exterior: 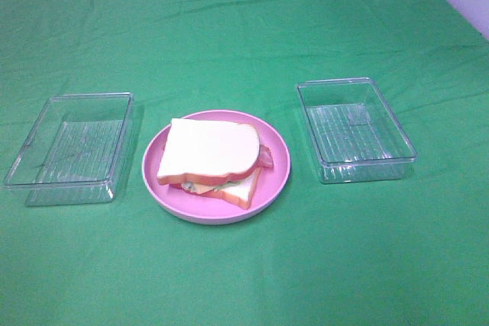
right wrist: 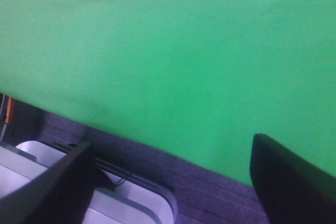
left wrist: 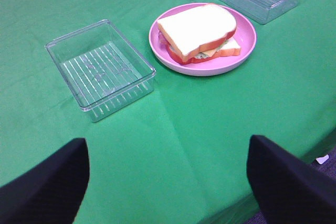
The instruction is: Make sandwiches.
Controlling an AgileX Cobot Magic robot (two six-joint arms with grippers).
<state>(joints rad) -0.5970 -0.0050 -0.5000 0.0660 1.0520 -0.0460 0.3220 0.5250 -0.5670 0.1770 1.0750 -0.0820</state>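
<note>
Green cloth covers the surface (exterior: 244, 28). Sandwich (exterior: 210, 158) is stacked on pink plate (exterior: 276, 173), between two trays. Left tool (left wrist: 168, 177) and right tool (right wrist: 170, 182) are spread open, empty, retracted.

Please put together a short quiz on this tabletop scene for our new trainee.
1. True or false: the sandwich lies inside one of the clear plastic trays.
2. Multiple choice: what sits on each side of the pink plate in the high view? A) a cup B) a clear plastic tray C) a bread slice
3. Fill in: the left claw and the right claw are both ____ and hold nothing.

Key
1. False: it rests on the pink plate, between the left tray and the right tray.
2. B.
3. Open: each hangs near the edge of the green tablecloth, away from the plate.
</note>
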